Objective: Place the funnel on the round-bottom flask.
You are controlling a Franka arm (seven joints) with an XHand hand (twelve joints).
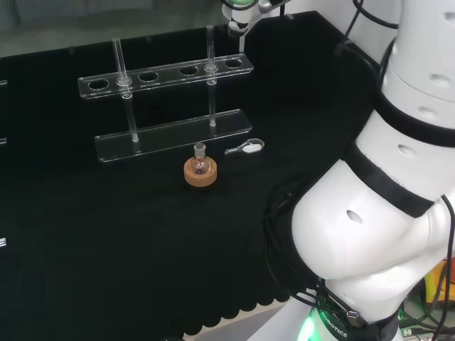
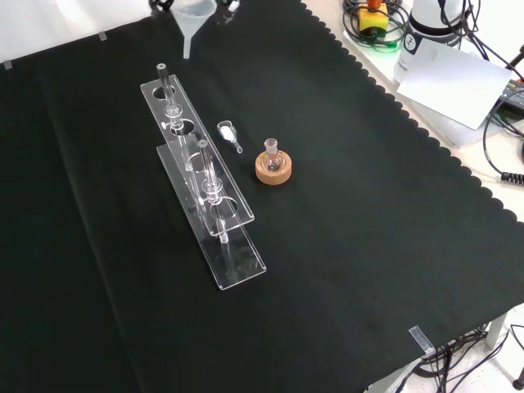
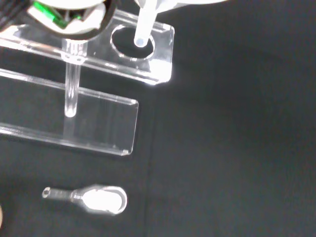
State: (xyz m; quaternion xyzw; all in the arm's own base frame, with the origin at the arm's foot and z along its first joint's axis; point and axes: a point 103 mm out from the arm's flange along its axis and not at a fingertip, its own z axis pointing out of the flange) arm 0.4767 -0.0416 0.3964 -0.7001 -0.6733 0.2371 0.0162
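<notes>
A clear plastic funnel (image 2: pixel 194 20) hangs in the air at the top of the front view, above the far end of the tube rack (image 2: pixel 201 173). The hand (image 1: pixel 239 8) is shut on the funnel's top at the upper edge of the head view, and the stem (image 1: pixel 242 41) points down. In the wrist view the stem (image 3: pixel 142 27) hangs over the rack's end hole, with a blurred part of the hand (image 3: pixel 74 17) beside it. The small round-bottom flask (image 2: pixel 272 157) stands upright on a cork ring (image 2: pixel 273 173), well away from the hand, its neck open.
The clear two-tier rack (image 1: pixel 170 106) has two clear support posts and stands behind the flask (image 1: pixel 200 160) in the head view. A small clear scoop (image 1: pixel 246 148) with white powder lies between rack and flask. The arm's white links (image 1: pixel 384 185) fill the right side.
</notes>
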